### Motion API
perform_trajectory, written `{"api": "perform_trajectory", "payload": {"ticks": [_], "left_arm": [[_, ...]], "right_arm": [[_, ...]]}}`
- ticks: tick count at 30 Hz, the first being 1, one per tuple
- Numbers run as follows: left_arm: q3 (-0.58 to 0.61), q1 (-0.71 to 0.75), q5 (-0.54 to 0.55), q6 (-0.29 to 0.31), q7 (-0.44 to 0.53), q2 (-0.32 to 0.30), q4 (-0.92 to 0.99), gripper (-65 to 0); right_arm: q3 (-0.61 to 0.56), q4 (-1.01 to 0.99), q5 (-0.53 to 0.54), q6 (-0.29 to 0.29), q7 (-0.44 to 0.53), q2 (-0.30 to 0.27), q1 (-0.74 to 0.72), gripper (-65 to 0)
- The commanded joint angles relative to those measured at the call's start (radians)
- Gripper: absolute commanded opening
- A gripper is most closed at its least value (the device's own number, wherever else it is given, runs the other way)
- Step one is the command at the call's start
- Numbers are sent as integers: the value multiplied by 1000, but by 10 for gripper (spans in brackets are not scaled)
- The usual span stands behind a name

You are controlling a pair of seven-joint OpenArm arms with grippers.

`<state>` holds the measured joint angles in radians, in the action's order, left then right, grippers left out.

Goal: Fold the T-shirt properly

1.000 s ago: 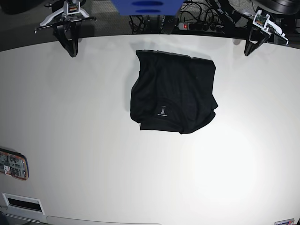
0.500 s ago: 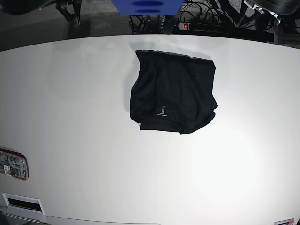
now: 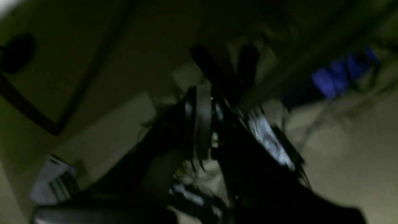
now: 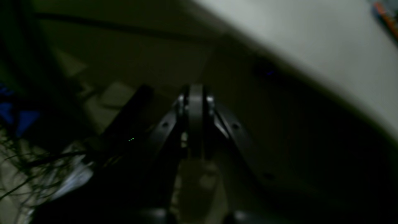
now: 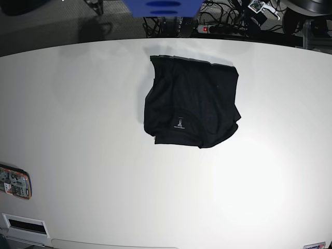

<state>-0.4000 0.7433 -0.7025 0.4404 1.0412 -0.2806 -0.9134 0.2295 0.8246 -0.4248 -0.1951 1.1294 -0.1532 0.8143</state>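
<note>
In the base view the T-shirt (image 5: 192, 101) lies alone on the white table (image 5: 78, 129), a little above the middle of the frame and slightly right of centre. It is gathered into a compact, roughly square bundle with its small white label (image 5: 179, 123) showing near the lower edge. The top edge looks fairly straight, but the left side bulges and the lower right corner is rumpled, so the fold looks done in the main, though not crisp. Neither arm reaches over the table; dark parts of the arms show in both top corners, and a bit of white hardware shows at the top right of the frame, among cables and a power strip (image 5: 218, 29).

In the left wrist view, dark and blurred, the left gripper (image 3: 203, 102) sits mid-frame with its jaws pressed together on nothing. No shirt is visible, only dim floor and a blue shape at the upper right.

In the right wrist view the right gripper (image 4: 196, 102) is likewise closed and empty at mid-frame, with the pale table edge crossing the upper right.

Judging from this, the folding seems finished; at most a tidying of the loose corner remains.
</note>
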Motion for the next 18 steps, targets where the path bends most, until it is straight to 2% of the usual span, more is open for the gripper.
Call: {"api": "perform_trajectory", "payload": {"ticks": [1,7,14,18], "left_arm": [[-4,11,-9,-1,27,-3,17,-650],[-4,-40,-99,-1,27,16,150,-650],[-6,-164,-107,-2,27,-4,379,-650],[-3,-206,-108,-104,27,-16,477,-650]], "right_arm": [[-8,-27,7,-2,24,-12,14,-650],[-28,-139,10,-2,24,-13,-20,-650],[-22,-218,11,-2,24,-13,-63,-650],[-22,-245,13,-2,24,-13,-63,-650]]}}
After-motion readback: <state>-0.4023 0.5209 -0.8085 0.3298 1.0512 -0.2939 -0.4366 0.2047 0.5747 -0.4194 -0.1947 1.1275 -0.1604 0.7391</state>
